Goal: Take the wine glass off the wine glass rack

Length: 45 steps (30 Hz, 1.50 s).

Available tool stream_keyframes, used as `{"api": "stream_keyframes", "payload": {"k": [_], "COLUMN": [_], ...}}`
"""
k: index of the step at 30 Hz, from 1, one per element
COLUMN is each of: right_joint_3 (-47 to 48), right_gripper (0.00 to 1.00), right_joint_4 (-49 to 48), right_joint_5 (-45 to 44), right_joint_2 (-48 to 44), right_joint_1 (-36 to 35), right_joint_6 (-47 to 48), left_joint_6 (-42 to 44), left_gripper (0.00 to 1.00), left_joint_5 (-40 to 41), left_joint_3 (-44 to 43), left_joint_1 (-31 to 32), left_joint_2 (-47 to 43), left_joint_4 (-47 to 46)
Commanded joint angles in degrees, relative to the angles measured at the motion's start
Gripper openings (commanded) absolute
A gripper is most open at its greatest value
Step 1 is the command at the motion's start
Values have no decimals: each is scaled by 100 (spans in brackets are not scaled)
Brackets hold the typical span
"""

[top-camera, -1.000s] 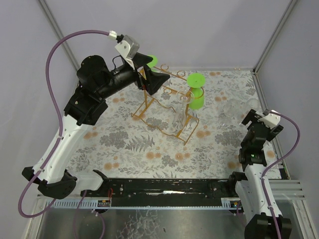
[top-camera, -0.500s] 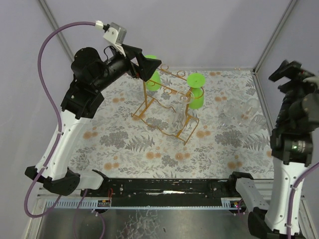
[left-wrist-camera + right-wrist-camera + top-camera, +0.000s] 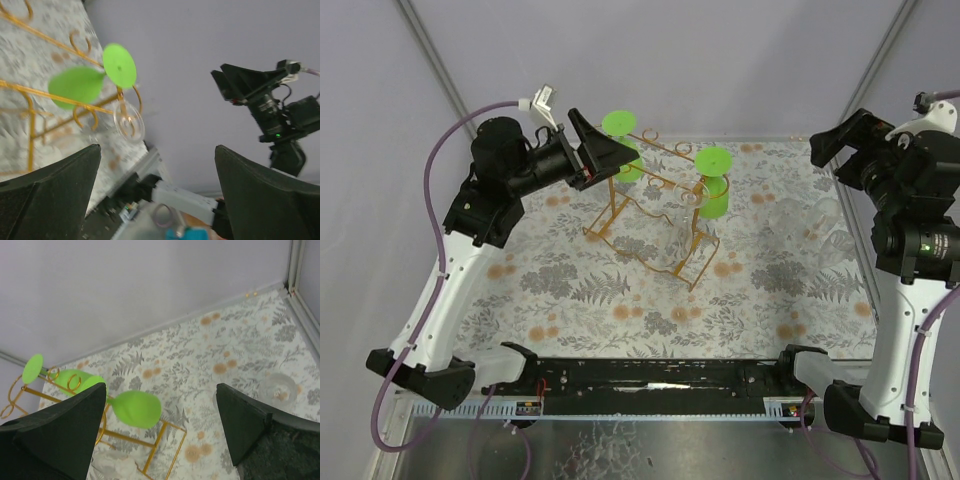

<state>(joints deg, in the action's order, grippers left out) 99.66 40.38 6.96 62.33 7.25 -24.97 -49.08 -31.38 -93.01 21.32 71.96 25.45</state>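
The golden wire wine glass rack [image 3: 642, 214] stands in the middle of the table. Two green wine glasses hang on it upside down, one at the right [image 3: 714, 192] and one at the back left [image 3: 626, 166]. A clear glass [image 3: 682, 238] hangs upside down at the front right of the rack. My left gripper [image 3: 604, 150] is open and empty, raised just left of the rack's back end. In the left wrist view a green glass [image 3: 76, 87] and a clear one [image 3: 129, 120] hang on the rack [image 3: 31, 131]. My right gripper [image 3: 836, 146] is open and empty, high at the right. Its wrist view shows the green glasses [image 3: 135, 409] and the rack [image 3: 156, 454].
Clear glasses [image 3: 802, 220] lie on the floral table cover at the right; one shows in the right wrist view [image 3: 280, 388]. Grey walls and metal corner posts [image 3: 868, 72] close in the back and sides. The right arm [image 3: 270, 111] shows in the left wrist view.
My right arm has risen from low at the near right to high beside the table, its gripper open. My left gripper has come down and drawn back a little to the left of the rack.
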Motion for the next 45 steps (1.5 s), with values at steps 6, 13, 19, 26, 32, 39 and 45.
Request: {"api": "stream_keyframes", "payload": {"k": [6, 13, 19, 26, 32, 39, 45], "right_joint_3": [-376, -377, -303, -411, -500, -677, -749], "right_gripper": [99, 99, 100, 100, 100, 100, 100], "right_joint_4": [-6, 13, 160, 171, 59, -48, -132], "right_joint_5": [280, 182, 75, 33, 42, 107, 130], "right_joint_2": [-453, -546, -655, -794, -858, -876, -895], "right_joint_1": [22, 21, 23, 17, 22, 21, 21], "right_joint_6": [-282, -318, -242, -282, -311, -324, -337], "left_joint_6": [-1534, -1734, -2047, -2306, -2432, -2531, -2536], "left_gripper": [89, 90, 89, 81, 68, 49, 37], "left_joint_5": [-372, 113, 617, 1116, 1687, 1954, 2027], "left_joint_3": [922, 1299, 1622, 1533, 1514, 1492, 1456], "left_joint_1": [462, 1232, 1729, 1871, 1944, 2007, 2014], "left_joint_2": [-393, -207, -48, 294, 362, 403, 473], "left_joint_4": [-339, -528, -996, -1244, -1204, -1183, -1230]}}
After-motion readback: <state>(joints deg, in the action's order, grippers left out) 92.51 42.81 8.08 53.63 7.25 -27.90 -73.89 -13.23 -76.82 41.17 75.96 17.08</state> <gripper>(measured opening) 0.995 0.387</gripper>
